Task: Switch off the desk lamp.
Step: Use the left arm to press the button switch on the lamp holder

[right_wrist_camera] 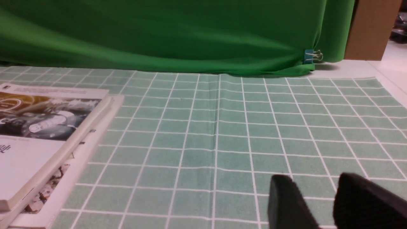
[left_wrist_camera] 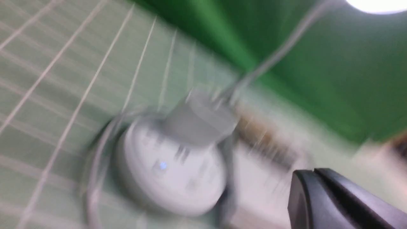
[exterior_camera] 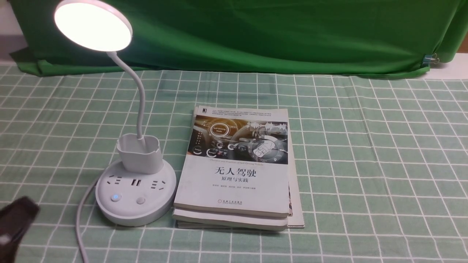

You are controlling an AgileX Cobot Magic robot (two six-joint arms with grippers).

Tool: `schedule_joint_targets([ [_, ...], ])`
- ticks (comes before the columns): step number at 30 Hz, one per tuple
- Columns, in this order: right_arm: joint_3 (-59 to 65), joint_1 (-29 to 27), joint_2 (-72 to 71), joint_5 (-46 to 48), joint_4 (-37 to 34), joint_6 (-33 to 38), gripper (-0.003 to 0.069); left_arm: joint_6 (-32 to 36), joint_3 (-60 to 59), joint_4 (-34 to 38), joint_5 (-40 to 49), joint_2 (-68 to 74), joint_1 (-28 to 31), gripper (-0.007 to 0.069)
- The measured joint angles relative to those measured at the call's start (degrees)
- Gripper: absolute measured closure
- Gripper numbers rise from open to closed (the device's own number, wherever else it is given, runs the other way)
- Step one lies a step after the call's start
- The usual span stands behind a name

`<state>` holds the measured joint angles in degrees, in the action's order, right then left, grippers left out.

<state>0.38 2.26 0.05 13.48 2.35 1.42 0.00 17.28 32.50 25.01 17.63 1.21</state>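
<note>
The white desk lamp (exterior_camera: pixel 136 190) stands at the table's left. Its round head (exterior_camera: pixel 93 25) is lit. A thin neck rises from a small cup (exterior_camera: pixel 139 153) on the round base. The base has sockets and two buttons; the left button (exterior_camera: pixel 115 197) glows blue, the right button (exterior_camera: pixel 140 200) is plain. My left gripper (exterior_camera: pixel 16 219) is at the front left corner, left of the base and apart from it. In the blurred left wrist view the gripper (left_wrist_camera: pixel 313 173) is shut and empty, with the base (left_wrist_camera: pixel 171 171) ahead. My right gripper (right_wrist_camera: pixel 313 183) is open and empty over the cloth.
A stack of books (exterior_camera: pixel 237 168) lies right beside the lamp base; it also shows in the right wrist view (right_wrist_camera: pixel 38 133). The lamp's cord (exterior_camera: pixel 81 215) runs off the front edge. A green backdrop (exterior_camera: pixel 278 33) hangs behind the checked green tablecloth (exterior_camera: pixel 384 164).
</note>
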Motion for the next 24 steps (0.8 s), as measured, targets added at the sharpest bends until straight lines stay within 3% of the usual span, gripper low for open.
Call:
schedule_joint_targets([
  [6, 0.00, 0.00, 0.00, 0.00, 0.00, 0.00, 0.0417, 10.35, 13.54, -7.61, 18.79, 24.43, 0.00, 0.0624],
  [11, 0.00, 0.00, 0.00, 0.00, 0.00, 0.00, 0.0417, 13.40, 19.90, -9.34, 22.39, 41.08, -1.61, 0.0624],
  [18, 0.00, 0.00, 0.00, 0.00, 0.00, 0.00, 0.0417, 12.80, 29.45, -11.44, 23.68, 55.95, -11.23, 0.0624],
  [24, 0.00, 0.00, 0.00, 0.00, 0.00, 0.00, 0.0417, 6.38, 37.55, -19.00, 29.23, 63.82, -17.99, 0.0624],
])
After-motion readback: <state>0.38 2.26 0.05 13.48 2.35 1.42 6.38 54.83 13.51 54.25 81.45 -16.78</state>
